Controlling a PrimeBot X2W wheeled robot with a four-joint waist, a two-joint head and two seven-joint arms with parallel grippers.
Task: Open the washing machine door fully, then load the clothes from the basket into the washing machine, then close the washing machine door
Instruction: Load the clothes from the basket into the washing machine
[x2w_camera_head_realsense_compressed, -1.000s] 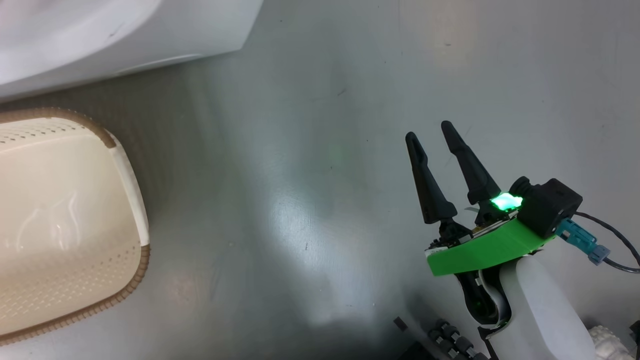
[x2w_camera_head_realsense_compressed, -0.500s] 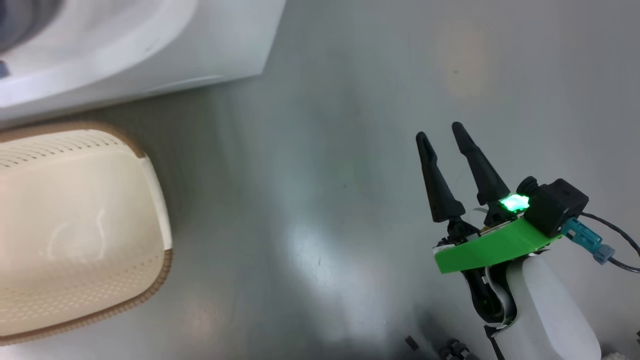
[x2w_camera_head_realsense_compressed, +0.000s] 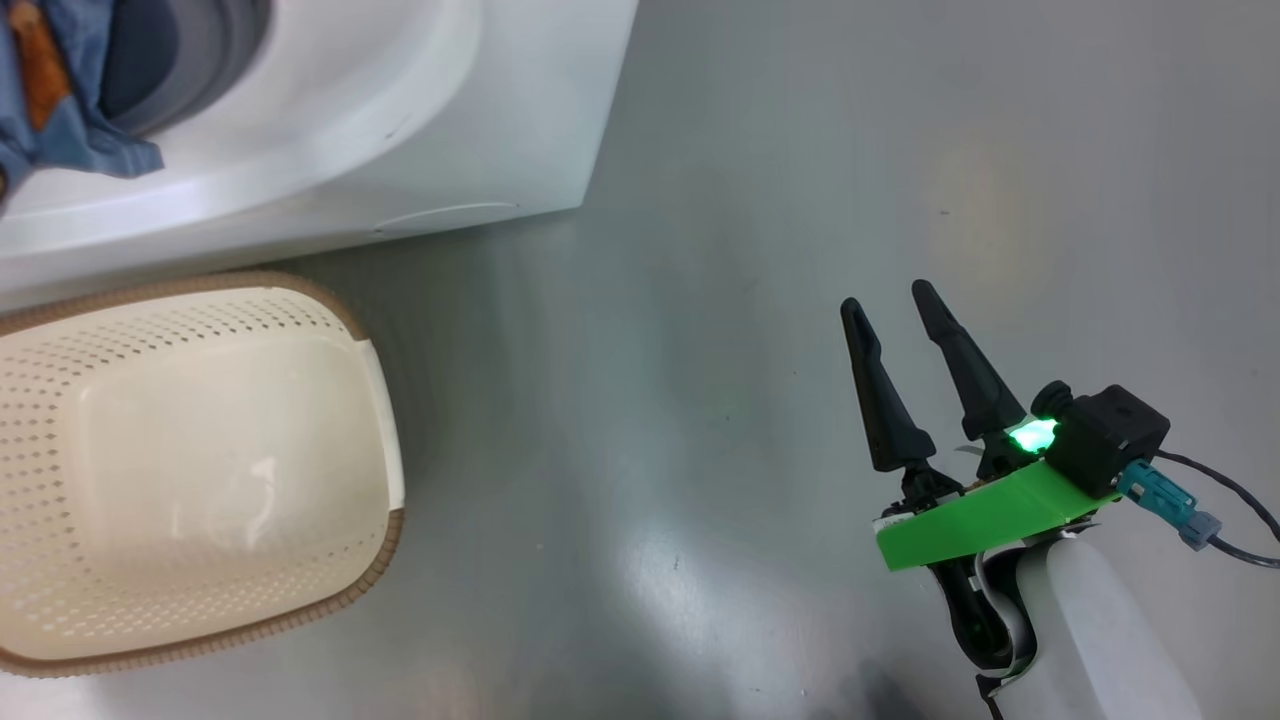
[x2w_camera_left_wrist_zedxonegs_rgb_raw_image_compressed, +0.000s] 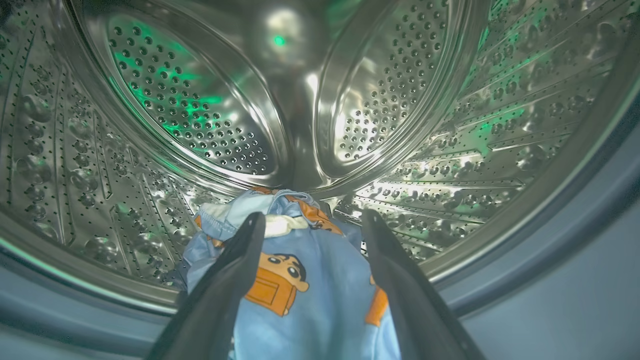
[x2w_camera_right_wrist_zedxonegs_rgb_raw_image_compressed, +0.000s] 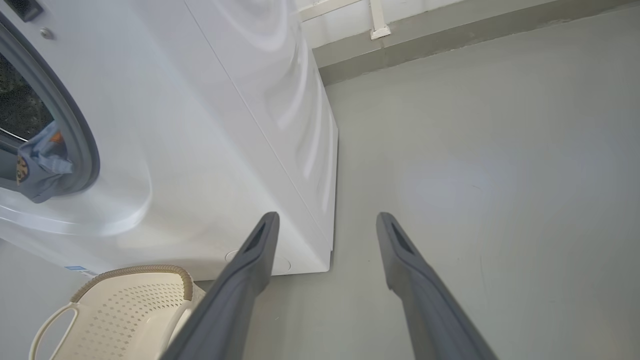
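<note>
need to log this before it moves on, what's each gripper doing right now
left gripper: open, jaws apart over the clothes at the mouth of the drum, not gripping them
right gripper: open, empty, above the floor

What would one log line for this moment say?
left gripper: open in drum, above clothes | right gripper: open, empty, above floor | basket: nothing visible inside | washing machine: clothes trailing over the opening

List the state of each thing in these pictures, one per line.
Machine, mouth uncovered.
Basket, upright, empty.
Clothes, partly in the drum, one end hanging out.
Left tool, open, above the clothes.
Right tool, open, empty, over the floor.
</note>
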